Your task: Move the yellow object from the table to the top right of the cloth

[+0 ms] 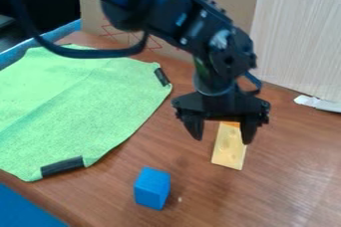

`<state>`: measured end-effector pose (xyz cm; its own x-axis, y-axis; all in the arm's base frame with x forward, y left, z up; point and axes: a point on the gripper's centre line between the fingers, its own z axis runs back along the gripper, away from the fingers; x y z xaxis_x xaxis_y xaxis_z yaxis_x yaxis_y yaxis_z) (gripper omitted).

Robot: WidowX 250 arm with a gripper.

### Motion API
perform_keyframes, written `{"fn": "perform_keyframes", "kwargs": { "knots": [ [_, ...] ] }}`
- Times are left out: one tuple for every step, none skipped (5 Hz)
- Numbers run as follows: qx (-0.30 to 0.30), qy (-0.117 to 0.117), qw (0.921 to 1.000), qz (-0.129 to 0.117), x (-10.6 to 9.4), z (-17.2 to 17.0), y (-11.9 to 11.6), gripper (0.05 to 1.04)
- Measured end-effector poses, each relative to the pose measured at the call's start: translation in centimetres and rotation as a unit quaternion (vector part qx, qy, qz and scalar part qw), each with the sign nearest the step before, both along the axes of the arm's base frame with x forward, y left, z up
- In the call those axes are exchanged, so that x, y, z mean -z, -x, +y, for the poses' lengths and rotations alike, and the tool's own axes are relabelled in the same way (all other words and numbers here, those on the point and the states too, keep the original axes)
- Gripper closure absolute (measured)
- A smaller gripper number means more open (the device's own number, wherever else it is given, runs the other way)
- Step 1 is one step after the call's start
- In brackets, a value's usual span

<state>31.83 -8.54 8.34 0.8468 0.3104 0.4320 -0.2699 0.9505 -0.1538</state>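
From my place at the camera, I see at the far left a green cloth, which lies on the brown worktop. It has one dark patch on its near edge and another dark patch at its right corner. Behind the cloth there is a blue border, and in the near left corner I see a flat blue surface. More to the right, a cardboard panel with red lines stands at the back. The blue block is on the worktop, near to the cloth but apart from it. My black arm comes from the top left and its fingers hang downward, open, with nothing gripped between them. The yellow object lies flat on the worktop, to the right of the cloth, with its far end under the fingers; this end shows some orange. Behind and to the right is a pale panel with fine stripes, and near its foot lies a white piece.
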Motion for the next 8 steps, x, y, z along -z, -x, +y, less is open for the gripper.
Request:
{"fn": "perform_keyframes", "kwargs": {
  "knots": [
    [0.000, -0.018, 0.9998, -0.004, 1.0, -0.6, -1.1, 0.084],
    [0.001, -0.018, 0.9998, -0.010, 1.5, -0.9, -1.9, 0.084],
    [-0.003, -0.010, 0.9999, 0.002, 2.3, -1.4, -2.6, 0.084],
    [-0.014, -0.012, 0.9997, 0.014, 3.2, -1.3, -3.4, 0.141],
    [-0.026, 0.000, 0.9995, 0.020, 3.0, -0.7, -3.7, 0.311],
    [-0.040, 0.018, 0.9984, 0.035, 3.0, 0.8, -4.0, 0.313],
    [-0.080, 0.041, 0.9948, 0.049, 2.6, 3.7, -4.3, 0.313],
    [-0.136, 0.046, 0.9890, 0.035, 1.4, 7.7, -5.6, 0.313]
  ]
}}
